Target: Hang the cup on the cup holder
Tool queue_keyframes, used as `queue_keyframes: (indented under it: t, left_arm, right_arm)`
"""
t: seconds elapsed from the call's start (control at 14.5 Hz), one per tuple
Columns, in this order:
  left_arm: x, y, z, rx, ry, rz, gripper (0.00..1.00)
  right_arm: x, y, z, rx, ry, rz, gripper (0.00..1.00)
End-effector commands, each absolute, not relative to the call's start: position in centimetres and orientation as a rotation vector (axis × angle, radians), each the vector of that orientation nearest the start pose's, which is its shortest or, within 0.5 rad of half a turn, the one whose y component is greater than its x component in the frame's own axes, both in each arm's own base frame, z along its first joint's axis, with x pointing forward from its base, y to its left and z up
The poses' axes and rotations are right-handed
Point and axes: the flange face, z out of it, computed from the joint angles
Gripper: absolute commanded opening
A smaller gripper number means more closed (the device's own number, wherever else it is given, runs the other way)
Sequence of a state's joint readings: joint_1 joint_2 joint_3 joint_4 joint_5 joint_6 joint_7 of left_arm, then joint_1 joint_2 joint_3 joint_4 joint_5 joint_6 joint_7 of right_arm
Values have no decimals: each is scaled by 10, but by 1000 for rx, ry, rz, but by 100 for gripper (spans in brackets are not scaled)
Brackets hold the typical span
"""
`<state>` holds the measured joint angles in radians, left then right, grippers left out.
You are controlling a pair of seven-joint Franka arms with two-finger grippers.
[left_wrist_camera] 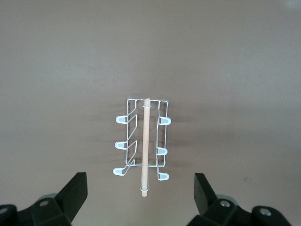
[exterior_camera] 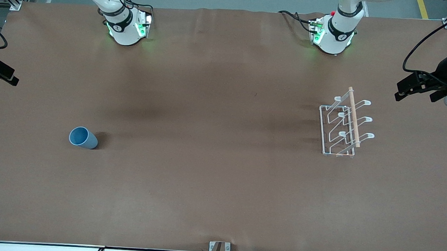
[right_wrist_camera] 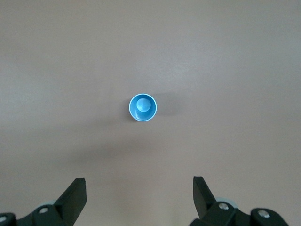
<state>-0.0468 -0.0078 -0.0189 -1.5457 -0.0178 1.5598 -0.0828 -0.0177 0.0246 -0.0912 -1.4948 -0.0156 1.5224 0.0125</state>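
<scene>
The cup (exterior_camera: 83, 137), small and light blue, stands upright with its mouth up on the brown table toward the right arm's end; the right wrist view looks straight down into the cup (right_wrist_camera: 143, 108). My right gripper (right_wrist_camera: 139, 188) hangs open high above it, holding nothing. The cup holder (exterior_camera: 344, 126), a white wire rack with loop-tipped prongs and a wooden dowel on top, stands toward the left arm's end. My left gripper (left_wrist_camera: 140, 188) hovers open high over the cup holder (left_wrist_camera: 143, 143), with nothing in it. In the front view the left gripper (exterior_camera: 416, 94) shows at the frame's edge.
Both arm bases (exterior_camera: 125, 26) (exterior_camera: 333, 33) stand along the table's edge farthest from the front camera. A small bracket (exterior_camera: 219, 249) and cables sit at the nearest edge. The brown table is bare between cup and rack.
</scene>
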Motion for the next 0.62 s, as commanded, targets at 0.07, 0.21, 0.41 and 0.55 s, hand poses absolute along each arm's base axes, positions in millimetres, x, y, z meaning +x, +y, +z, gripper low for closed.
queue_keyframes:
  t: [0.07,0.21,0.41,0.55]
  left_arm:
    - [549,-35,646,-3140,-46,-39,100]
    - [550,-34,645,-3131,-46,-37,100]
    - [549,-36,645,-3120,-28,-36,100]
    - [549,-37,645,-3121,-13,-36,100]
  right_arm:
    - [559,-68,598,-3151,149,33,100]
    - [564,-74,556,-3152,144,21,100]
    - [579,-82,480,-3158,102,24,100]
    - [594,-85,437,-3163,88,54,100]
